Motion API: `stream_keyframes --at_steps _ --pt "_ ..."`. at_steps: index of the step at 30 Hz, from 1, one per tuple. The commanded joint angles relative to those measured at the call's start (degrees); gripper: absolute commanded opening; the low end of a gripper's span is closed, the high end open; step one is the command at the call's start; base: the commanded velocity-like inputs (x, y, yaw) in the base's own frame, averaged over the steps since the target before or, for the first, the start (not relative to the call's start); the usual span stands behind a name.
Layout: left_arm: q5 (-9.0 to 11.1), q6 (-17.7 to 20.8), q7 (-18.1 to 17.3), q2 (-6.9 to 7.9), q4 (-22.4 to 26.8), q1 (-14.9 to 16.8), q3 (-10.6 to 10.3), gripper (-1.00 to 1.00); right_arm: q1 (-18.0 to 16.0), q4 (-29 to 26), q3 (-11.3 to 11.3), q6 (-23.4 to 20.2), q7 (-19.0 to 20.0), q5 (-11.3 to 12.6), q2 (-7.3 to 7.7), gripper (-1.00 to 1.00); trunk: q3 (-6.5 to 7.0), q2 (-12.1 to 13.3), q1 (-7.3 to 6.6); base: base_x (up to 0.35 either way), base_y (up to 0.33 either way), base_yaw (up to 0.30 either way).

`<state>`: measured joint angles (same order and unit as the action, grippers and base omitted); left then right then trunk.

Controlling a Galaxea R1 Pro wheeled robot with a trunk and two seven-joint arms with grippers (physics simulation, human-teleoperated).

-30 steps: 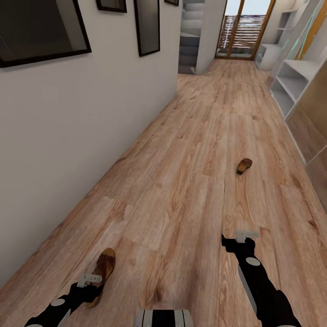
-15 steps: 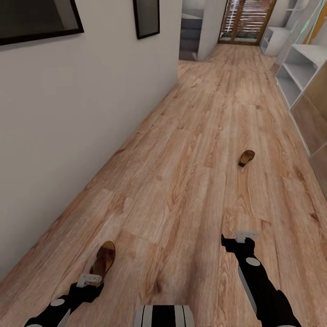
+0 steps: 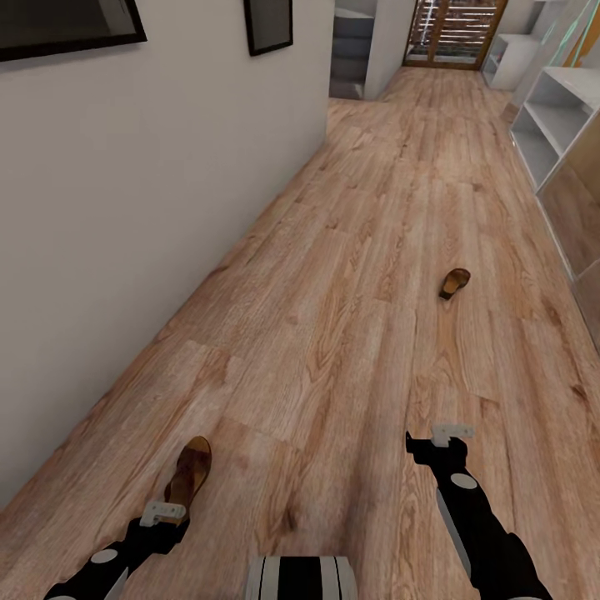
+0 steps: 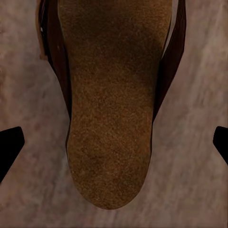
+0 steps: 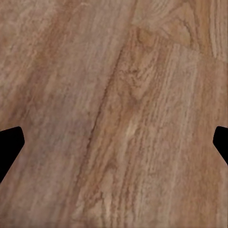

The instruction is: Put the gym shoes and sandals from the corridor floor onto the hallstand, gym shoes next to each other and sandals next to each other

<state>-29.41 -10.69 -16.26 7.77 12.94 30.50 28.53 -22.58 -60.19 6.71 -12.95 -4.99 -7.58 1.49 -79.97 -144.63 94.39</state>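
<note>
sandal [image 4: 111,118] | flat, dark-brown straps, tan suede footbed | corridor floor [image 3: 350,275]

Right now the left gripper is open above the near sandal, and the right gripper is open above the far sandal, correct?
Not quite. The left gripper is open above the near sandal, but the right gripper is open above bare corridor floor, as the right wrist view shows. In the head view the far sandal lies well ahead of it.

A brown sandal [image 4: 111,104] lies on the plank floor [image 4: 199,190] between two spread dark fingertips [image 4: 8,145]
</note>
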Motion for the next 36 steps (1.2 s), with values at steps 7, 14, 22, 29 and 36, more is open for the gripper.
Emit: stream_keyframes --at_steps 7,14,22,29,36 --pt "-0.33 -1.98 -0.27 0.04 -0.02 -0.01 0.45 1.0 -0.01 0.41 -0.03 -0.41 -0.03 -0.6 0.0 1.0 -0.7 -0.05 0.07 0.0 0.0 0.0" --pt "-0.22 -3.06 -0.24 0.06 -0.02 -0.02 0.47 1.0 -0.01 0.66 -0.03 -0.24 -0.02 -0.6 0.0 1.0 -2.25 -0.15 0.25 0.0 0.0 0.0" --pt "-0.21 -3.23 -0.19 0.06 0.0 0.0 0.54 1.0 -0.01 0.69 -0.03 0.99 -0.02 -0.6 0.0 1.0 -3.58 -0.23 0.4 0.0 0.0 0.0" --pt "-0.21 -3.28 -0.18 0.09 0.06 0.0 0.56 1.0 -0.01 0.74 -0.03 1.15 -0.02 -0.6 0.0 1.0 -4.02 -0.25 0.45 0.0 0.0 0.0" --pt "-0.21 -3.28 -0.18 0.14 0.07 0.0 0.56 1.0 -0.01 0.77 -0.03 1.17 -0.02 -0.6 0.0 1.0 -5.57 -0.35 0.63 0.0 0.0 0.0"
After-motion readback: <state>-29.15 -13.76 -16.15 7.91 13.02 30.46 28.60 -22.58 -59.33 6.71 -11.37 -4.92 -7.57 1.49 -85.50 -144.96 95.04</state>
